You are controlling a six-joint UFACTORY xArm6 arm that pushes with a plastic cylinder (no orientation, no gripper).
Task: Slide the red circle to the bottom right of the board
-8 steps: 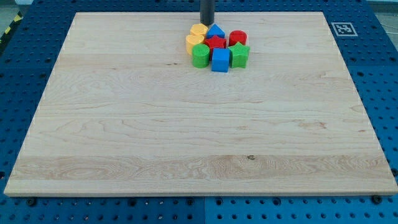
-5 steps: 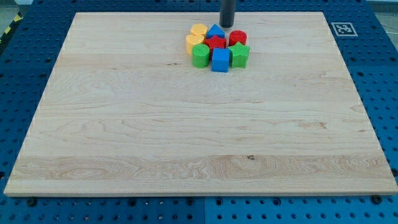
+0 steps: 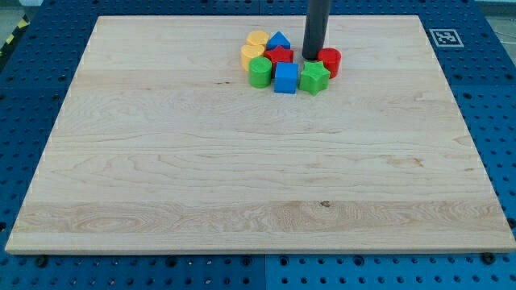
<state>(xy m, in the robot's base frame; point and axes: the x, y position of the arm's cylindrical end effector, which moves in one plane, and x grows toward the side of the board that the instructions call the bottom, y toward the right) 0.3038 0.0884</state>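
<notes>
Block count: eight blocks sit clustered near the view's top, centre-right of the board.
Reds: two, the red circle point(image 3: 330, 60) at the cluster's right edge and a red block point(image 3: 280, 55) of unclear shape in the middle.
Yellows: two, a yellow block point(image 3: 257, 39) at the top left and a yellow block below it point(image 3: 251, 55), both rounded, exact shapes hard to tell.
Blues: two, a blue triangle point(image 3: 279, 39) at the top and a blue cube point(image 3: 285, 78) at the bottom.
Greens: two, a green cylinder point(image 3: 260, 72) at the bottom left and a green star point(image 3: 314, 77) at the bottom right.
Task block: the red circle lies high on the board, touching the green star's upper right, well apart from the bottom right corner.
My tip: my tip point(image 3: 311, 57) rests on the board just left of the red circle, touching or nearly so, between it and the central red block, just above the green star.
Jaws: there are none on this arm; the dark rod point(image 3: 316, 24) holds nothing.
Counter: a pale wooden board point(image 3: 242, 177) lies on a blue perforated counter point(image 3: 32, 105).
Marker: one black-and-white square tag point(image 3: 443, 37) sits at the board's top right corner.
Room: a yellow-and-black striped strip point(image 3: 11, 31) shows at the view's top left.
</notes>
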